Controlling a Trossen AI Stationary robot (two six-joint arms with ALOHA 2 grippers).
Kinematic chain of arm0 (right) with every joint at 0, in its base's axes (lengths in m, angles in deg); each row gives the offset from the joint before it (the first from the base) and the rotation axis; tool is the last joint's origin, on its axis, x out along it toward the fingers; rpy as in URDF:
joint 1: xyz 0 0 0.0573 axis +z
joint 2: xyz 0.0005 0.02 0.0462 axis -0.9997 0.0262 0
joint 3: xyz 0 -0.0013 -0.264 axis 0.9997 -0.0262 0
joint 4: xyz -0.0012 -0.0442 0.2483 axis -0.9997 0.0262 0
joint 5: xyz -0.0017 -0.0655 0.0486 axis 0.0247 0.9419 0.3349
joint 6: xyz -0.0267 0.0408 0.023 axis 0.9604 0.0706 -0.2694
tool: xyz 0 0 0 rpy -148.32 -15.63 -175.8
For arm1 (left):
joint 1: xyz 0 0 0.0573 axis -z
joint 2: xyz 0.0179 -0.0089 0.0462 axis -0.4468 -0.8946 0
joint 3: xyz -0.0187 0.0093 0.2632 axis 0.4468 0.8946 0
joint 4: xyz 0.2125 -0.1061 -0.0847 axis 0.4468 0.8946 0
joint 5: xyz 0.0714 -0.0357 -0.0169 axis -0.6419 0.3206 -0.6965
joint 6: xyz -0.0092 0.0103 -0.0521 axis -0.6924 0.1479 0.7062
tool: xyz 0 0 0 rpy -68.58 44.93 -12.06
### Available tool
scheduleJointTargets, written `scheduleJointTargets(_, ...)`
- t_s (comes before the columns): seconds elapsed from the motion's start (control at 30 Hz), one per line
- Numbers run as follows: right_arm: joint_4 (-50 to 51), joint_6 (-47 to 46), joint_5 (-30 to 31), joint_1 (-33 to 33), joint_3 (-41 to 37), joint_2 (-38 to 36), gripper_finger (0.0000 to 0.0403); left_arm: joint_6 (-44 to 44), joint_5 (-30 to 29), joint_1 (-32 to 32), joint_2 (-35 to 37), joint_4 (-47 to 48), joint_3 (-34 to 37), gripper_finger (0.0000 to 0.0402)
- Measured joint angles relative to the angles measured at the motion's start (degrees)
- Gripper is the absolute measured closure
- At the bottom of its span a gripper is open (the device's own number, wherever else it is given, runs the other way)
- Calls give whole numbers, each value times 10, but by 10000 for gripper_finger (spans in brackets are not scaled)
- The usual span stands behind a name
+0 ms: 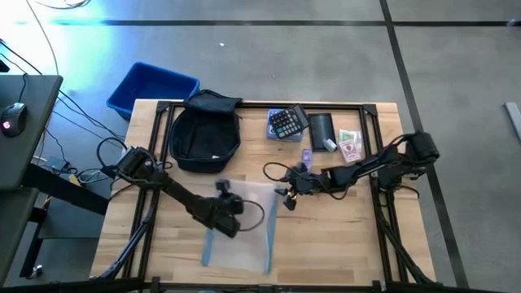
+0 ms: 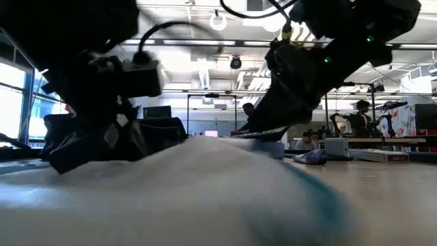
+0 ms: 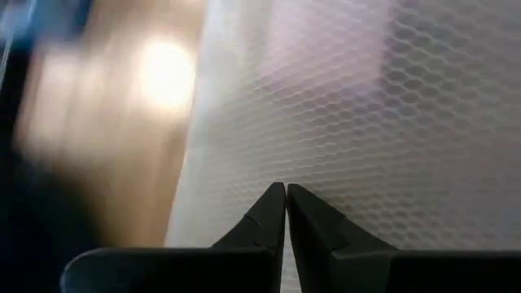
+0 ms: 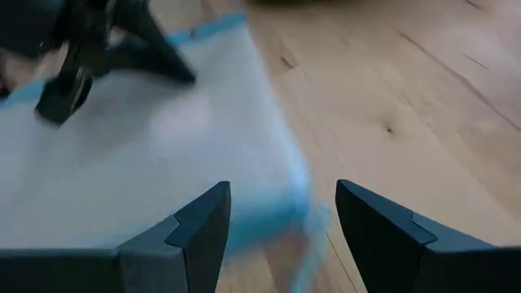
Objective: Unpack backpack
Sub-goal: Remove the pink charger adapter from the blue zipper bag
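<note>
The mesh pouch (image 1: 240,221), lower centre, is held in the closed left gripper (image 1: 224,189); the right gripper (image 1: 286,195) gapes, holding nothing.

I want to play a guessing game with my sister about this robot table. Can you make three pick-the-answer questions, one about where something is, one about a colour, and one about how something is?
1. Where is the dark soft fabric backpack?
A. far-left part of the wooden table
B. near-right corner
C. on the floor

2. What colour is the plastic bin beside the table?
A. red
B. blue
C. yellow

3. How is the left hand?
A. wide open
B. shut
C. holding the backpack

Answers: 1 A, the high view shows it there. 2 B, plainly blue. 3 B, its fingers pinch the white mesh pouch.
</note>
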Motion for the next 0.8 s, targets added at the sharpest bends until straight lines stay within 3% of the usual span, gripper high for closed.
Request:
scheduleJointTargets(0.1,15,0,-5,4,11,2,194,-113,18,7,0,-97,4,401)
scheduleJointTargets(0.2,30,8,-17,13,20,2,194,-123,33,14,0,-86,5,401)
scheduleJointTargets(0.43,48,108,-142,64,61,4,194,29,-35,16,2,121,5,402)
scheduleJointTargets(0.5,59,125,-148,84,77,12,194,70,-52,16,2,165,5,402)
scheduleJointTargets(0.8,180,141,-154,75,162,138,194,75,-66,29,0,184,-39,402)
